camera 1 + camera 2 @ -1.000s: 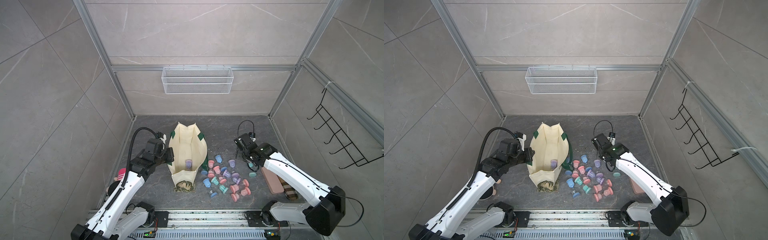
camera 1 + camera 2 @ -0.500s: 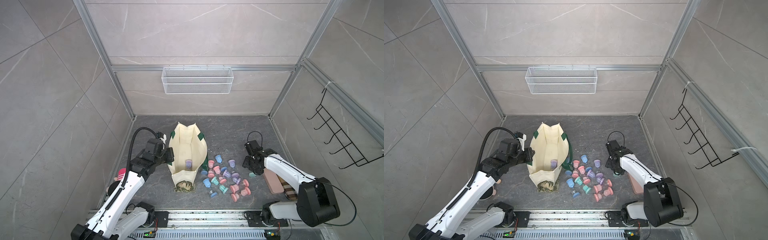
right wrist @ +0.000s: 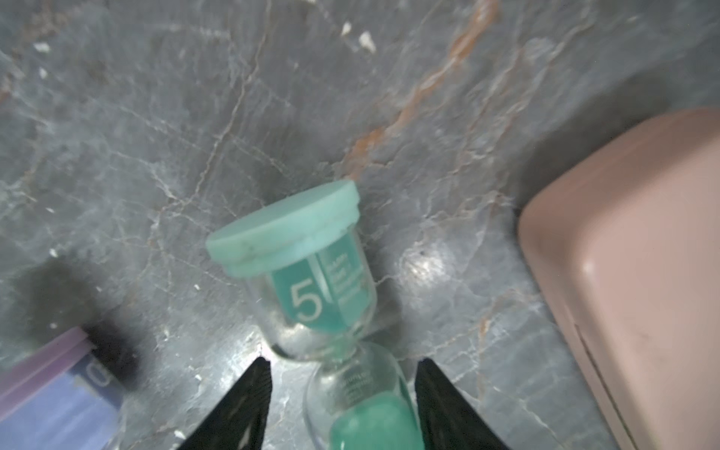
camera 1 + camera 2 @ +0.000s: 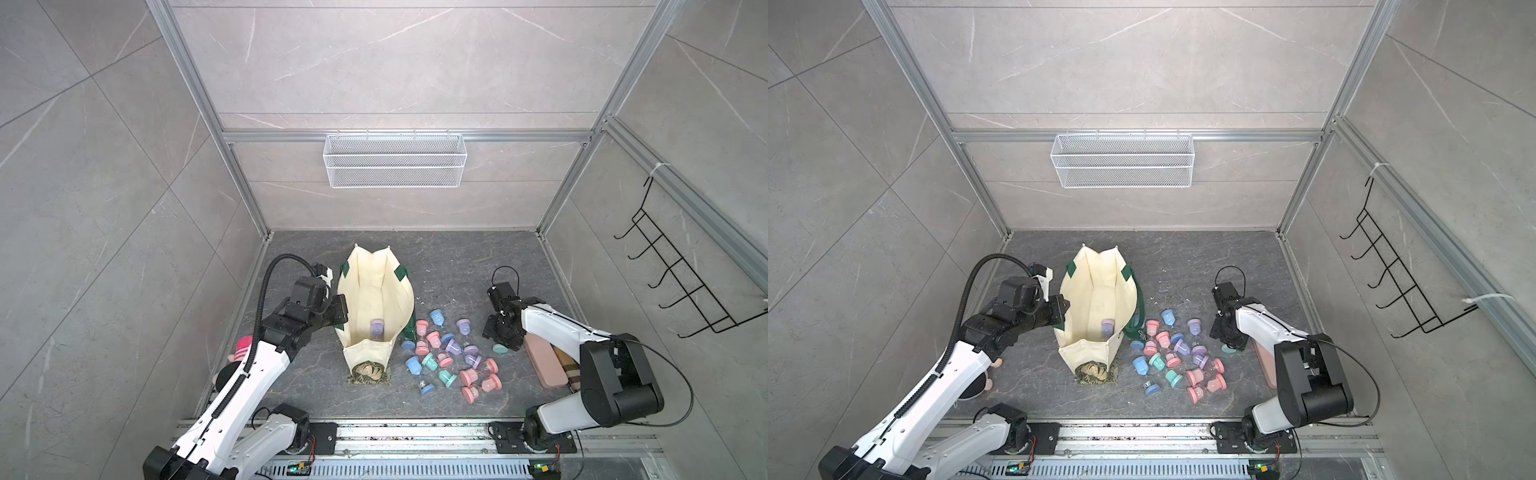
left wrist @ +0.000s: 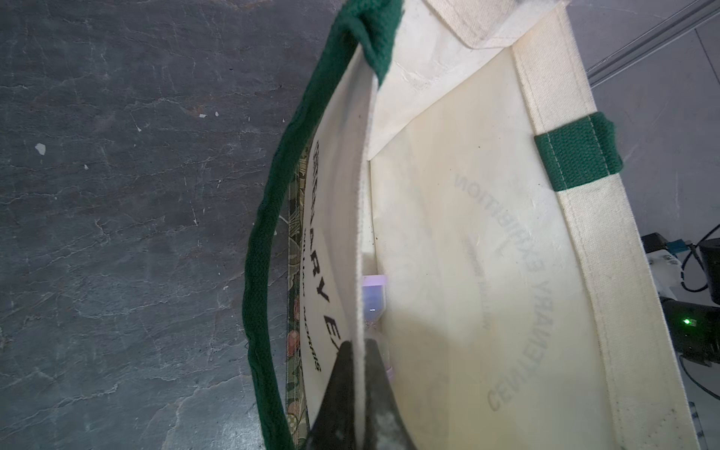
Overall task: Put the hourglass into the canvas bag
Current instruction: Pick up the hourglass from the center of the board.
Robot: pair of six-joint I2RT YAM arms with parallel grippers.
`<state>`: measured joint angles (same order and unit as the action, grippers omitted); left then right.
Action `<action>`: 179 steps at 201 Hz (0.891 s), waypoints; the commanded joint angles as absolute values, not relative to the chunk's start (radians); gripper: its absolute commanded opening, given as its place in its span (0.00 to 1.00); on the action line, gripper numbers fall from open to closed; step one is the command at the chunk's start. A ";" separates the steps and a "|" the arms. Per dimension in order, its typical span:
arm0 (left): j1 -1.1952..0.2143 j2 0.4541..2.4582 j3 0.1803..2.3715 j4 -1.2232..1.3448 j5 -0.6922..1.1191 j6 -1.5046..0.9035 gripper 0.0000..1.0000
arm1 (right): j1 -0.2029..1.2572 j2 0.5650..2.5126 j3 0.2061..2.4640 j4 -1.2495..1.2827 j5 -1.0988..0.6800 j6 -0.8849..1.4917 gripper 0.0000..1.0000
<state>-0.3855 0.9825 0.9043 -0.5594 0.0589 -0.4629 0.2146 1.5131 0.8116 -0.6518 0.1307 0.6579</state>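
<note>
Floor [image 4: 457,257]: dark slate, walled cell.
Left gripper [image 5: 358,343]: clamped on canvas bag [image 4: 374,291] rim.
Right gripper [image 3: 343,360]: jaws apart, straddling teal hourglass [image 3: 311,272] beside pink case [image 3: 643,272].

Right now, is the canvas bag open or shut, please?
Open: the canvas bag gapes, purple hourglass visible inside; left tool pinches its wall.

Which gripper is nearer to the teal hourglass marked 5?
Right. The right gripper straddles the teal hourglass; the left gripper pinches the canvas bag, far from it.
</note>
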 commanded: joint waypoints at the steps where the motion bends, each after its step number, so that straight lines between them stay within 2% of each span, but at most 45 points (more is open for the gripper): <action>1: -0.375 0.980 0.907 -0.502 0.072 -0.432 0.00 | 0.213 1.540 0.838 -0.650 0.098 0.634 0.61; 68: -0.374 0.982 0.908 -0.498 0.083 -0.431 0.00 | 0.213 1.584 0.858 -0.666 0.092 0.631 0.45; 179: -0.373 0.988 0.908 -0.499 0.084 -0.429 0.00 | 0.216 1.553 0.842 -0.650 0.086 0.620 0.02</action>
<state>-0.3786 0.9874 0.9043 -0.5552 0.0639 -0.4629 0.2146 1.5764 0.8425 -0.6525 0.0952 0.6315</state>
